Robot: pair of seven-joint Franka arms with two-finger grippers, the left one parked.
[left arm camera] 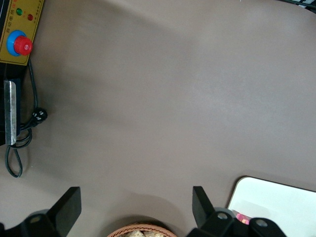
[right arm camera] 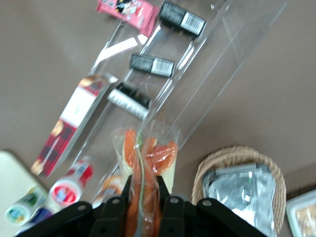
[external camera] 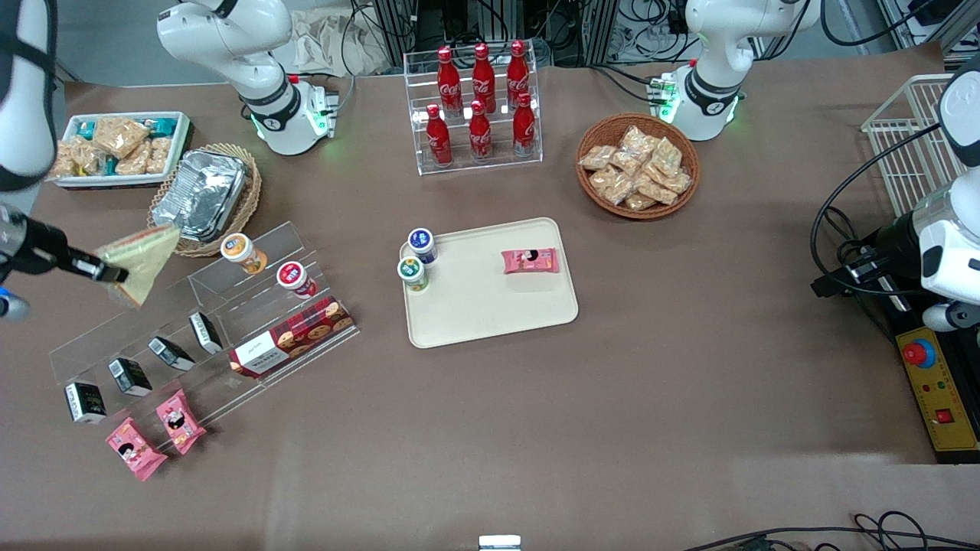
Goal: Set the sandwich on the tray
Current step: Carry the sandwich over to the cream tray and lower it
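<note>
My right gripper (external camera: 111, 274) is shut on the sandwich (external camera: 142, 256), a clear-wrapped triangular wedge of pale bread, and holds it in the air above the clear acrylic display steps at the working arm's end of the table. In the right wrist view the sandwich (right arm camera: 147, 163) shows its red and green filling edge pinched between my gripper's (right arm camera: 145, 197) black fingers. The cream-beige tray (external camera: 490, 306) lies flat at the table's middle, toward the parked arm from the sandwich. A corner of the tray (left arm camera: 276, 202) shows in the left wrist view.
On the tray stand two small cups (external camera: 417, 259) and lies a pink snack packet (external camera: 530, 261). Below the sandwich are acrylic steps (external camera: 199, 321) with cups, black boxes and a cookie box (external camera: 291, 337). A foil container (external camera: 203, 191) in a wicker basket, a white snack bin (external camera: 119, 149), a cola rack (external camera: 478, 99) and a snack basket (external camera: 637, 164) stand farther back.
</note>
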